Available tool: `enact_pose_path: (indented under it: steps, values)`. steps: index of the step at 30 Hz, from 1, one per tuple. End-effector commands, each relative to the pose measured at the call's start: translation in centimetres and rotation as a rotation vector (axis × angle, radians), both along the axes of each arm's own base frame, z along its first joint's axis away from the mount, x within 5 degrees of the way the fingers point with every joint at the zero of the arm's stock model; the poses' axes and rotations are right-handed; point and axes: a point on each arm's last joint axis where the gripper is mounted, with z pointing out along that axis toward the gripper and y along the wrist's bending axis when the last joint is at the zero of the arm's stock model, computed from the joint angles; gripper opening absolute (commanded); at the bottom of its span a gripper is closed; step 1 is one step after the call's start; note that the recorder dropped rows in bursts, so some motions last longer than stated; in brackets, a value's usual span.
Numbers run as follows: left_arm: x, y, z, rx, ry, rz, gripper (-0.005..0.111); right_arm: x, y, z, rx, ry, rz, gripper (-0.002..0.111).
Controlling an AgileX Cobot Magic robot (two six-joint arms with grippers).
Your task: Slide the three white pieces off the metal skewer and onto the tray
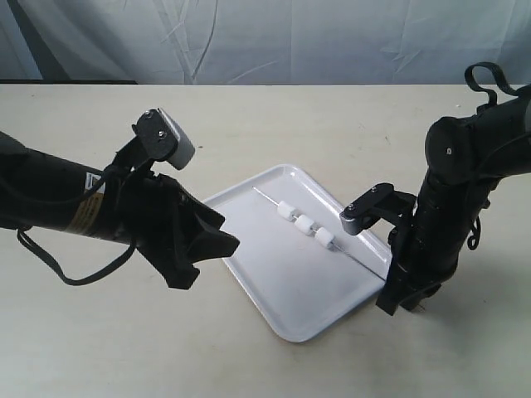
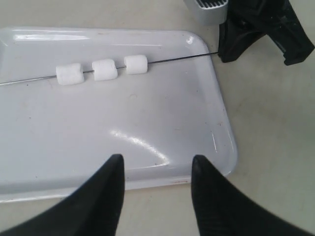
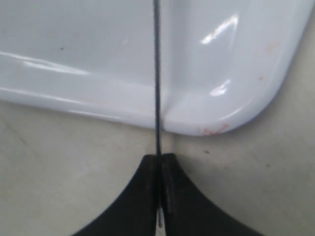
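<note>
The white tray [image 1: 282,282] lies at an angle in the middle of the table. Over it runs the thin metal skewer [image 1: 267,196] with the three white pieces [image 1: 304,225] threaded on it in a row; they also show in the left wrist view, pieces [image 2: 105,69] on skewer [image 2: 177,59]. My right gripper [image 1: 390,286] is shut on the skewer's end just past the tray's corner; its jaws pinch the skewer [image 3: 157,73] at the gripper [image 3: 159,160]. My left gripper [image 2: 157,164] stands open beside the tray's [image 2: 206,147] near edge, its fingers [image 2: 114,169] holding nothing.
The tabletop [image 1: 274,116] is plain beige, with a pale cloth backdrop [image 1: 274,37] behind it. A black cable [image 1: 91,269] loops under the left arm. The right arm's body [image 1: 452,199] stands tall beside the tray's right side.
</note>
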Motion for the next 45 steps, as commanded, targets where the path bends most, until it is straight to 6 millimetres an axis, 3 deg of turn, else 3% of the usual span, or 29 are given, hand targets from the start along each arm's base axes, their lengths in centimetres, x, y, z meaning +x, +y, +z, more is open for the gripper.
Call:
enact_pose_path:
  steps: [1, 5, 8, 12, 15, 23, 29, 33, 45]
  values:
    - [0.0, -0.3, 0.1, -0.010, 0.002, -0.006, 0.042, 0.0, 0.1, -0.1, 0.001, -0.004, 0.006, -0.001]
    - [0.0, -0.3, 0.1, -0.006, -0.005, -0.008, 0.042, -0.2, 0.0, 0.6, 0.006, -0.011, 0.008, -0.001]
    - [0.0, -0.3, 0.1, -0.018, 0.034, 0.025, 0.042, -0.5, 0.2, 3.7, 0.073, -0.088, -0.022, -0.001]
    - [0.5, -0.4, 0.5, -0.164, 0.298, 0.299, 0.052, -1.6, 0.1, 7.7, 0.151, -0.173, -0.044, -0.001]
    - [1.1, -1.0, 1.6, -0.379, 0.444, 0.452, 0.062, -2.9, 0.0, 9.2, 0.193, -0.169, -0.059, -0.001]
    - [1.9, -1.8, 1.4, -0.571, 0.612, 0.505, 0.062, -6.5, -1.2, 8.7, 0.277, -0.272, -0.104, -0.001]
    - [2.4, -2.7, 0.0, -0.692, 0.750, 0.463, 0.062, -7.5, -1.2, 9.3, 0.318, -0.277, -0.108, -0.001]
    - [2.8, -2.9, 0.2, -0.789, 0.733, 0.426, 0.062, -7.7, -1.2, 9.1, 0.317, -0.242, -0.109, -0.001]
    - [4.1, -3.1, 1.3, -0.832, 0.634, 0.445, 0.062, -8.4, -1.2, 8.4, 0.327, -0.203, -0.103, -0.001]
